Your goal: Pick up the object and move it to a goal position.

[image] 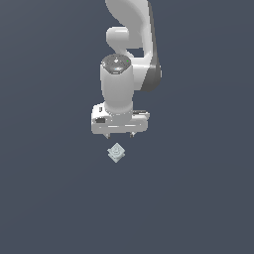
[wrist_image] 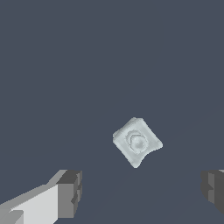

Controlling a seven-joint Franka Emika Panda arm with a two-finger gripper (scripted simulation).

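My gripper hangs wide and empty just above the tiny pale grey-blue square block with a raised ring at the exterior view's centre, so grasping and carrying remain.

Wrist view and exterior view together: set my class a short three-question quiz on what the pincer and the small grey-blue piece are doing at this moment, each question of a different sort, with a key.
1. True or false: the pincer is shut on the object.
2. Multiple choice: in the exterior view, the object lies
A. below the pincer in the picture, apart from it
B. clamped between the fingers
C. far off at the exterior view's right edge
3. Fill in: on top of its square base the object bears a round raised ____.

Key: 1 false, the fingers stand wide apart and touch nothing. 2 A. 3 ring.
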